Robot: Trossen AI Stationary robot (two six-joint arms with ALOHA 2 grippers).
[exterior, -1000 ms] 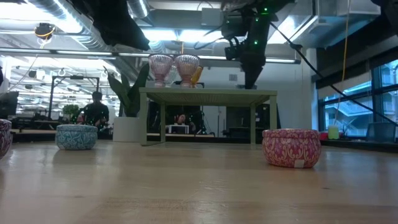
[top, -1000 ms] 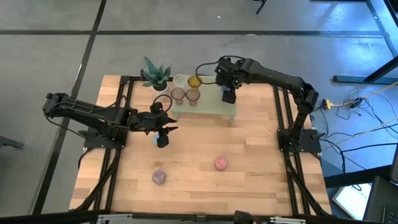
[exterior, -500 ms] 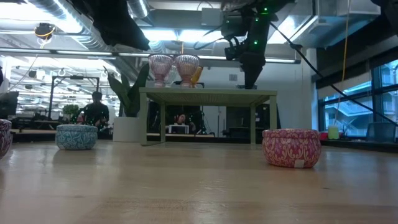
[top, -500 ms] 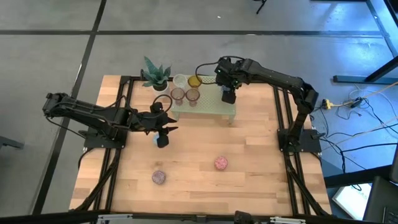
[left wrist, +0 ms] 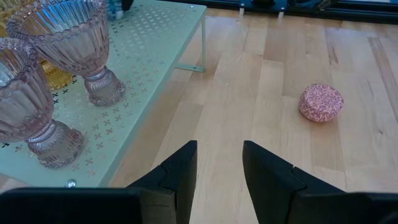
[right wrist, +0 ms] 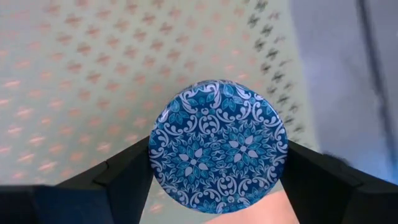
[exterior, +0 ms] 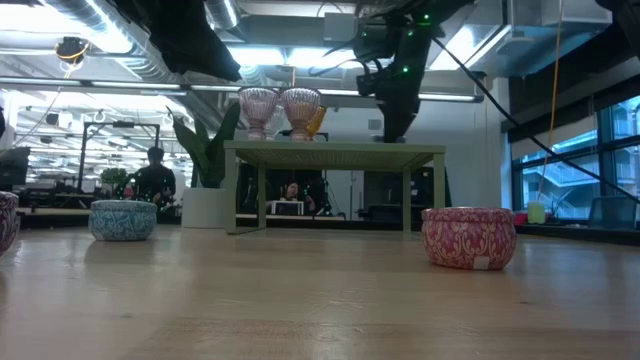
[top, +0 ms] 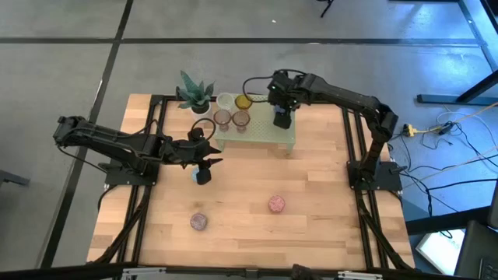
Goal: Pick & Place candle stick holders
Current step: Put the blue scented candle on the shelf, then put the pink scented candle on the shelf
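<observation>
Gripping blue tin (right wrist: 217,144), R gripper (top: 281,118) over green stand (top: 268,137).

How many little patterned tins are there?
4: blue tin held by right end effector over the green stand; on the table, second blue tin, pink tin, mauve tin.

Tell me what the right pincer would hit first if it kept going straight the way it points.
Probably the pale green perforated stand. The right pincer points down at the stand's top, gripping a blue patterned tin, so the tin's base would likely touch first; the gap is unclear.
</observation>
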